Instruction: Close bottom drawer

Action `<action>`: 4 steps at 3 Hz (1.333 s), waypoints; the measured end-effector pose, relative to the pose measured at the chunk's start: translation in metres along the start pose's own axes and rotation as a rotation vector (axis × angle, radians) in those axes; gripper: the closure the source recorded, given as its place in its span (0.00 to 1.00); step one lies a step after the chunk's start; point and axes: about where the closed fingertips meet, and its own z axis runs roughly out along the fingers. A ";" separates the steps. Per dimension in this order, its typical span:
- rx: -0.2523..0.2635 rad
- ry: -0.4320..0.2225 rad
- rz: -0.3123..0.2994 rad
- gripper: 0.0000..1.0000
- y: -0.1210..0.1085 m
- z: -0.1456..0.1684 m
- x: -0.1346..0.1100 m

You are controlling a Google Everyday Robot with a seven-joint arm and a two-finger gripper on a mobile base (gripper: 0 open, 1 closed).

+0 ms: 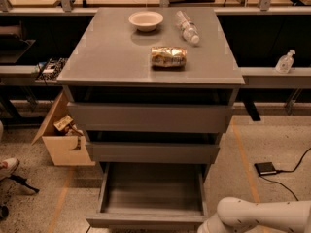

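The bottom drawer (150, 191) of the grey cabinet (146, 67) is pulled far out; its shallow grey box is empty and its flat front (146, 221) lies along the bottom edge of the view. My white arm (257, 216) enters at the lower right, reaching down and left beside the drawer's right front corner. The gripper itself is below the frame edge and out of view. The middle drawer front (153, 152) and the top drawer front (148, 116) sit above, each out a little.
On the cabinet top lie a white bowl (146, 20), a plastic bottle (187, 27) and a crumpled snack bag (168, 56). An open cardboard box (63, 137) stands left of the cabinet. A small black device with cable (266, 168) lies on the floor right. A shoe (7, 166) shows at left.
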 end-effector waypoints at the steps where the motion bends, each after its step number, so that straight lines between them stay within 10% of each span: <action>1: -0.012 0.007 0.004 0.65 0.002 0.007 0.003; 3: -0.037 -0.017 0.004 1.00 -0.007 0.024 -0.004; 4: -0.064 -0.052 -0.002 1.00 -0.027 0.056 -0.025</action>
